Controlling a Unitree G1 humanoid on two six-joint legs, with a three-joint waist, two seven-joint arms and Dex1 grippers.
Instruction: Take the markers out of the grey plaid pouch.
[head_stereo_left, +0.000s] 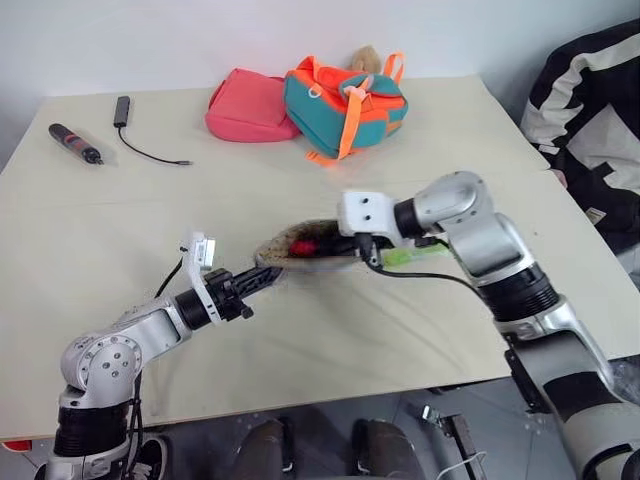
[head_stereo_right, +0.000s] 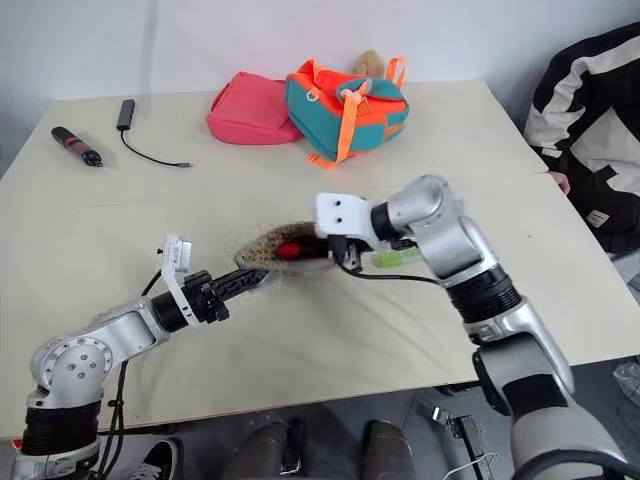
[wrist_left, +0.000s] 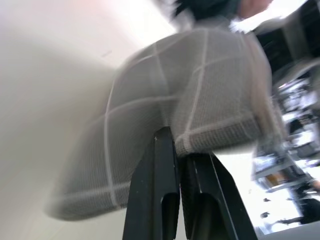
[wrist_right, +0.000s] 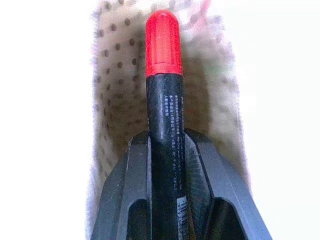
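Note:
The grey plaid pouch (head_stereo_left: 283, 243) hangs lifted a little above the table's middle, its speckled lining (wrist_right: 112, 95) showing at the open mouth. My left gripper (head_stereo_left: 268, 278) is shut on the pouch's near edge (wrist_left: 200, 90). From the right, my right gripper (head_stereo_left: 330, 246) reaches to the mouth and is shut on the dark body of a red-capped marker (wrist_right: 163, 45). The marker's red end (head_stereo_right: 290, 250) still points into the pouch. A light green marker (head_stereo_left: 405, 257) lies on the table behind my right wrist.
At the back of the table (head_stereo_left: 300, 340) lie a pink pouch (head_stereo_left: 247, 105) and a teal-and-orange bag (head_stereo_left: 345, 100). A black-and-red pen-like tool (head_stereo_left: 75, 142) and a black cable (head_stereo_left: 140, 145) lie at the back left. A black-and-white jacket (head_stereo_left: 590, 110) is at the right.

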